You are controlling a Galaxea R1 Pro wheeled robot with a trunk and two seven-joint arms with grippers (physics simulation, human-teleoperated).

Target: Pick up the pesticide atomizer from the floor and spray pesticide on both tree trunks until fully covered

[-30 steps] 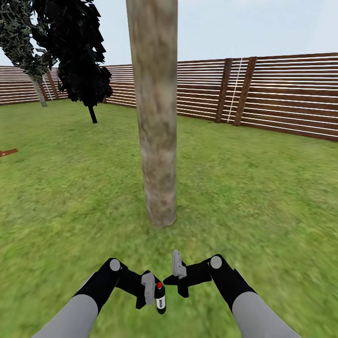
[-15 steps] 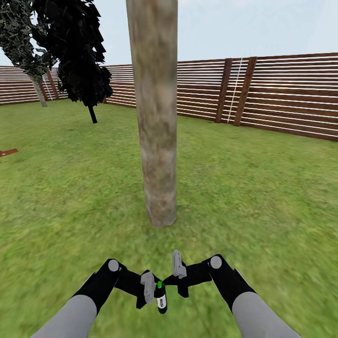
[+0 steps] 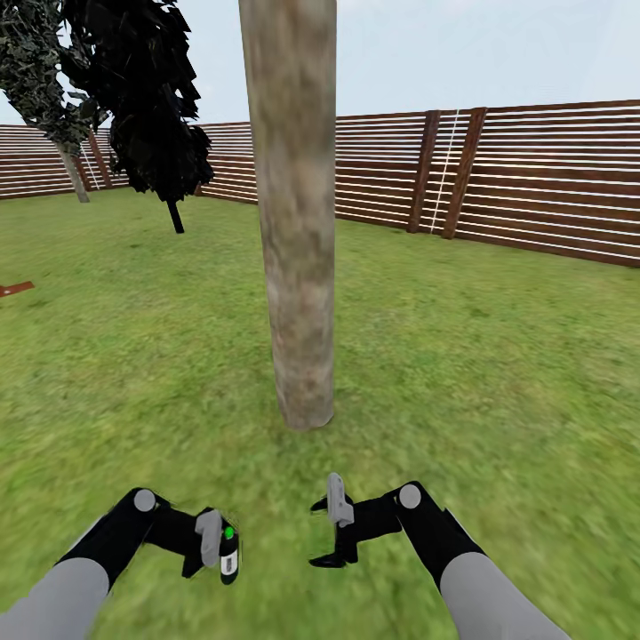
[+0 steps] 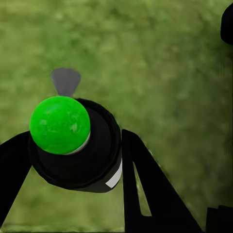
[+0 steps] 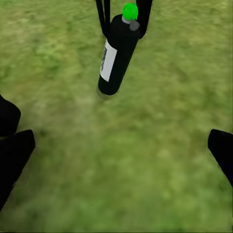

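In the garden, one tree trunk (image 3: 298,267), pale and mottled, rises from the lawn straight ahead of me. The second tree (image 3: 64,151) stands far off at the left by the fence. My left gripper (image 3: 216,553) is low at the left, shut on the pesticide atomizer (image 3: 228,558), a slim black bottle with a white label and a green top. The left wrist view looks down on the atomizer's green top (image 4: 60,124) between black fingers (image 4: 141,184). My right gripper (image 3: 332,532) is open beside it, with the atomizer (image 5: 116,53) ahead of its spread fingertips (image 5: 13,154). The floor paving is out of view.
A black cone-shaped tree (image 3: 147,107) stands at the back left. A brown slat fence (image 3: 533,178) rings the lawn (image 3: 498,356). A small reddish piece (image 3: 16,288) lies at the left edge. Grass surrounds the near trunk on all sides.
The left arm has swung to the left with the atomizer, away from the right gripper. The atomizer's top went from red to green a moment ago. The right arm has stayed put.
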